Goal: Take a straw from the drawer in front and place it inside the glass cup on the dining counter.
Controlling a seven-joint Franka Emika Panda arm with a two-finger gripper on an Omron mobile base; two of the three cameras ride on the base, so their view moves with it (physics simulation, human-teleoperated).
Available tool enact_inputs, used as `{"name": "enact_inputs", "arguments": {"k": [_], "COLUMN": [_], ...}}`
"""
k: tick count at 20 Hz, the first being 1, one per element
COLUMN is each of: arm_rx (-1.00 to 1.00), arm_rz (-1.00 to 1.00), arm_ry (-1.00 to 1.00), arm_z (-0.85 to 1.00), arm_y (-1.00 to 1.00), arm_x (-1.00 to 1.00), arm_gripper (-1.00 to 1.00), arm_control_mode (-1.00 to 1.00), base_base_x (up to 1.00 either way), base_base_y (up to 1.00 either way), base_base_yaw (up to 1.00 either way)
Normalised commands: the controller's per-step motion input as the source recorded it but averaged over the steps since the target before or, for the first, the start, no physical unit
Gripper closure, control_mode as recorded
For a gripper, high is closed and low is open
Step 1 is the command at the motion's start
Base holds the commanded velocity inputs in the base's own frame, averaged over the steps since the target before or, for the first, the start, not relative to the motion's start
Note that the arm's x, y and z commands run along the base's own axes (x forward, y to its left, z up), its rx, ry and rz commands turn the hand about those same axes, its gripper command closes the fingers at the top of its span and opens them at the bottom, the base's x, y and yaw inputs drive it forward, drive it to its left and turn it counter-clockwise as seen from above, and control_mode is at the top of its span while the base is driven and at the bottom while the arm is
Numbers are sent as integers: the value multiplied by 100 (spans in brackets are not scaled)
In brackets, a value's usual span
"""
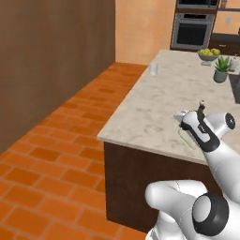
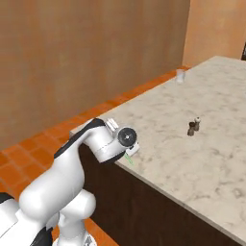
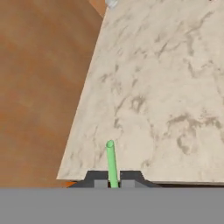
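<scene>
Currently our gripper (image 3: pixel 113 183) has its jaws clamped on the straw (image 3: pixel 111 162), over the dining counter (image 1: pixel 159 103) near its front corner; glass cup (image 1: pixel 153 69) sits well apart, by the far edge. We should carry level, then lower the straw end-first into the cup

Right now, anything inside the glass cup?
Nothing visible inside the glass cup; it stands far off near the dining counter edge, too small to be sure. The straw is held between the fingers, over the counter's near corner.
</scene>
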Motion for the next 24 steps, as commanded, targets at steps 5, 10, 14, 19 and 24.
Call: {"name": "enact_inputs", "arguments": {"k": [5,10,14,19,24], "arm_rx": [0,0,0,0,0], "arm_rz": [0,0,0,0,0], "arm_ry": [0,0,0,0,0], "arm_z": [0,0,0,0,0], "arm_y": [0,0,0,0,0], "arm_x": [0,0,0,0,0], "arm_gripper": [100,100,100,100,100], "arm_control_mode": [100,100,100,100,100], "base_base_x": [53,47,41,43,44], "base_base_y": [100,100,100,100,100], "base_base_yaw": [-7,-22,-33,-33,-38]}}
